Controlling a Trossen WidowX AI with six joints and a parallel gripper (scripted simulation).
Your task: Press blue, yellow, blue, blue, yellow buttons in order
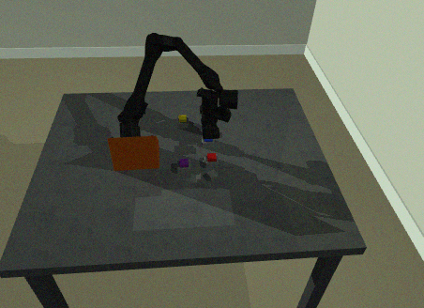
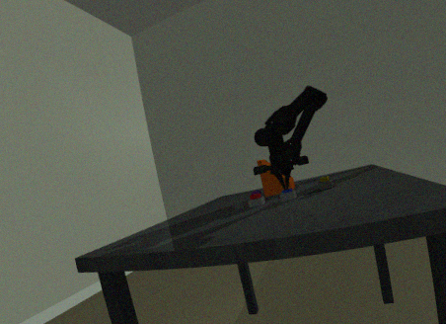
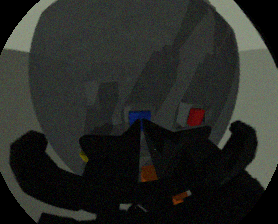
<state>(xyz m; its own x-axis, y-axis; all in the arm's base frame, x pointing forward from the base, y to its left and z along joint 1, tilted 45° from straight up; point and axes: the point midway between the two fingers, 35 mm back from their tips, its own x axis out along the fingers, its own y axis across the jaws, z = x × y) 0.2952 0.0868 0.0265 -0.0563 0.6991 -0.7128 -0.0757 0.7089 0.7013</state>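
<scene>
The blue button (image 1: 207, 140) (image 2: 289, 190) (image 3: 140, 115) sits on a pale base, partly hidden behind the gripper in the top view. My gripper (image 1: 211, 137) (image 2: 286, 188) (image 3: 140, 121) is shut and empty, pointing down. Its tips are at the top of the blue button, apparently touching it; how far the cap is pressed cannot be told. The yellow button (image 1: 183, 118) (image 2: 325, 179) stands farther back, away from the gripper. A sliver of yellow (image 3: 84, 157) shows beside the left finger in the wrist view.
The red button (image 1: 212, 157) (image 2: 256, 197) (image 3: 195, 117) is close beside the blue one. The purple button (image 1: 184, 162) (image 2: 256, 192) is a little farther off. An upright orange panel (image 1: 134, 154) (image 2: 270, 187) stands on the table (image 1: 94, 214) in front of the arm's base.
</scene>
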